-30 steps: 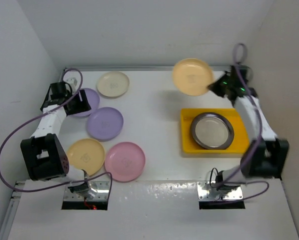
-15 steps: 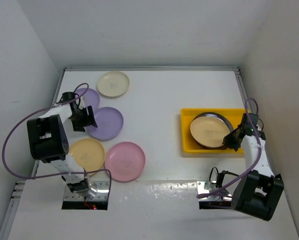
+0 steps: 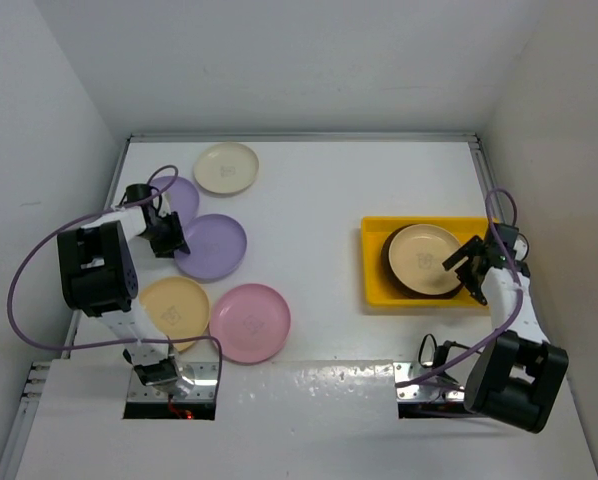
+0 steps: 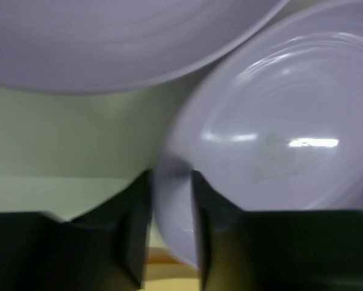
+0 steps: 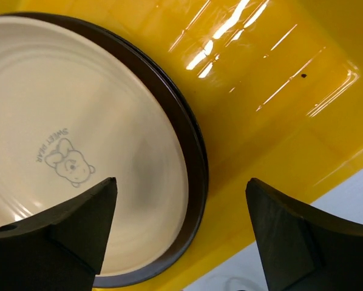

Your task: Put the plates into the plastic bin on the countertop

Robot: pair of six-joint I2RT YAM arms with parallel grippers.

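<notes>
Yellow plastic is filling the right wrist view: the plastic bin (image 5: pixel 278 91) is lying directly beneath the right gripper (image 5: pixel 180 188), whose fingers are standing spread wide and holding nothing. Just under those fingers a pale bear-print plate (image 5: pixel 78 139) is resting inside a dark-rimmed steel plate (image 5: pixel 196 173), both sitting in the bin. Across the countertop (image 3: pixel 319 190), the left gripper (image 4: pixel 169 182) is closing around the rim of a lilac plate (image 4: pixel 272 145), the rim sitting between its nearly closed fingers (image 4: pixel 136 230). A second lilac plate (image 4: pixel 108 42) is lying just beyond the fingertips, beside the first one. A cream plate (image 3: pixel 226 167) is lying past that gripper toward the back wall, while an orange-yellow plate (image 3: pixel 174 307) and a pink plate (image 3: pixel 250 322) are sitting on its near side.
</notes>
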